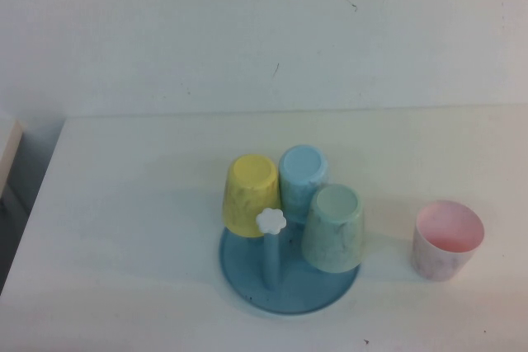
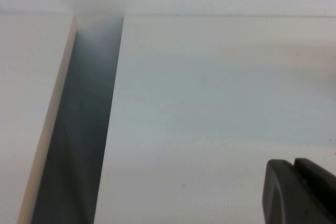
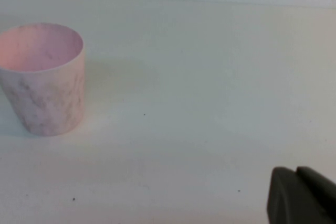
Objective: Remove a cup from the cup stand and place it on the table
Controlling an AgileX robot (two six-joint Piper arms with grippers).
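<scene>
Pink cup [image 1: 446, 239] stands upright on the white table [image 1: 132, 228], right of the blue cup stand [image 1: 285, 274], which bears yellow [image 1: 250, 195], blue [image 1: 302, 177] and mint [image 1: 334, 227] cups; left wrist view: left gripper [image 2: 302, 191] over bare table near its edge; right wrist view: right gripper [image 3: 300, 196] well apart from the cup [image 3: 44, 77]; both grippers' jaws are together.

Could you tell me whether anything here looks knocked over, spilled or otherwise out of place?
Nothing stands out. The pink cup stands upright, mouth up, on the table right of the stand, which holds three inverted cups; one peg is bare. The left gripper and right gripper show only at the wrist views' edges.
</scene>
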